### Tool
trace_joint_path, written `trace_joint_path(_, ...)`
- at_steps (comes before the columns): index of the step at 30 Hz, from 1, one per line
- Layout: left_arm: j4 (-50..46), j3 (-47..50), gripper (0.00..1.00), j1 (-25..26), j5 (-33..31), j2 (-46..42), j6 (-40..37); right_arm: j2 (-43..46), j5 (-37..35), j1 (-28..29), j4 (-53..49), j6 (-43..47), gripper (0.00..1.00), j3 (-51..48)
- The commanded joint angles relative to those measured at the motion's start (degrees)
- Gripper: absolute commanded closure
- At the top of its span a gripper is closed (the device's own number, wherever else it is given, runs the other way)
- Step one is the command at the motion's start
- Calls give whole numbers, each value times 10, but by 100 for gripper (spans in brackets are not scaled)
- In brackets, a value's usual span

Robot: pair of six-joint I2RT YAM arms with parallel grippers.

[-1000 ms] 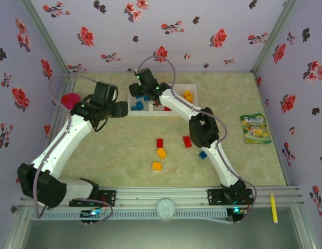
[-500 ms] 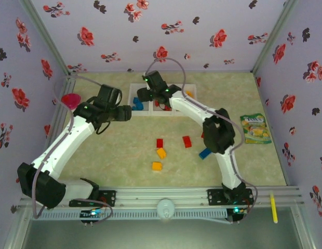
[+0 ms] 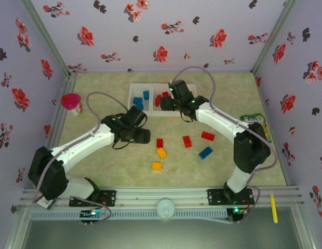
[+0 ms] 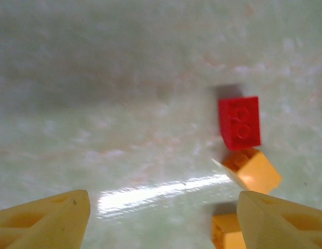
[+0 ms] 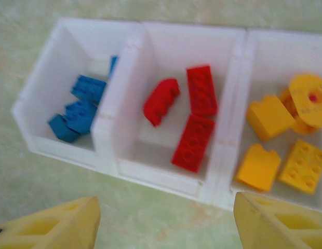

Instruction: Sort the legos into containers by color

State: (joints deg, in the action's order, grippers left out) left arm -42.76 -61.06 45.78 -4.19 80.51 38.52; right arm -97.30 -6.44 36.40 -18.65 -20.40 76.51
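Left fingers (image 4: 44,220) spread wide, nothing between them, low over the surface (image 4: 124,78). In the left wrist view the red brick (image 4: 239,123) sits at 1 o'clock of the gap. An orange brick (image 4: 253,169) touches its 6 o'clock edge, and a second orange brick (image 4: 227,232) lies just beside the right-hand finger.

Right fingers (image 5: 54,223) also spread and empty, above the near rim of the white containers (image 5: 111,155). Blue pieces are at 10 o'clock, red at 12, yellow at 2.

In the top view a blue brick (image 3: 205,153) and two more red ones lie loose at 3 o'clock of the first red.

Handling, my read:
- Hard moulded plastic, light and rigid, so it won't crush or break.
- Glossy sides, so it will likely slip or twist if pinched off-centre.
- Grip the red brick across its 9 and 3 o'clock faces, which are free, at mid-height.
- Avoid the 6 o'clock edge, since the orange neighbour touches there and would get dragged.
- The fingers need to shift toward 1 o'clock to straddle it.
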Motion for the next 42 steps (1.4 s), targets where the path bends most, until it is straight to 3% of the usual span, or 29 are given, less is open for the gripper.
trace_joint_path(1,47,7,23,27,22,32,93,43,-26,-8,16,-34,31,-36)
trace_joint_path(6,99,0,23,50,51,100,125,72,-38,-23,2,-37,31,-67)
trace_joint_path(12,94,-46,25,77,74,174,115,111,-67,-48,-24,-28,31,-106)
trace_joint_path(27,69,-82,35,104,84,238,111,156,-56,-73,-26,-27,31,-153)
trace_joint_path(35,25,-105,27,123,48,249,109,155,-50,-73,-20,-27,30,-159)
trace_joint_path(42,16,-122,40,128,48,271,103,159,-52,-73,-23,-26,30,-163)
